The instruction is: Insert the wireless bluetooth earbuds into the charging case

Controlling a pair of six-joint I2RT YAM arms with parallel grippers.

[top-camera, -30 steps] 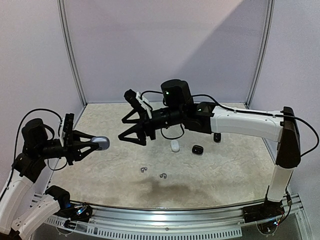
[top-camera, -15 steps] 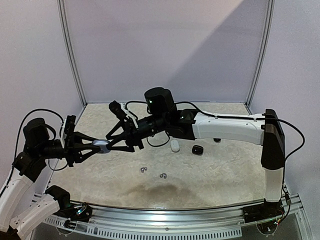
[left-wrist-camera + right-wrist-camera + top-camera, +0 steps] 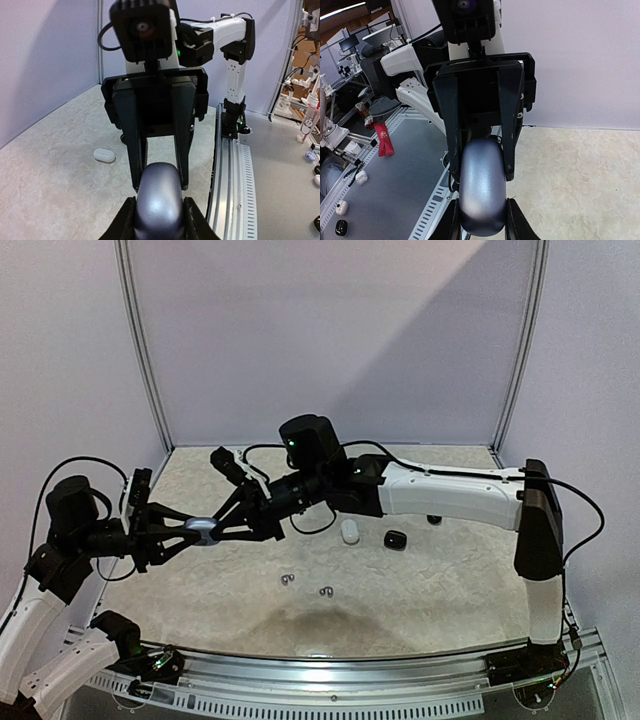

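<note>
A silvery-blue charging case (image 3: 207, 530) hangs in the air above the left part of the table. My left gripper (image 3: 198, 531) is shut on one end of it. My right gripper (image 3: 220, 530) reaches in from the right, its fingers closed against the other end. The left wrist view shows the case (image 3: 159, 192) between my own fingers, with the right arm's fingers (image 3: 135, 150) flanking its far end. The right wrist view shows the same case (image 3: 481, 190) from the opposite side. Two silvery-grey earbuds (image 3: 287, 580) (image 3: 325, 591) lie loose on the table.
A white case (image 3: 349, 531) and a black case (image 3: 395, 539) lie on the table under the right arm, with a small black object (image 3: 433, 519) behind them. The white case (image 3: 104, 155) also appears in the left wrist view. A slotted metal rail (image 3: 330, 680) runs along the near edge.
The right arm swung left from mid-table to the held case, and its jaws went from wide open to closed on the case. The left arm stayed still.
</note>
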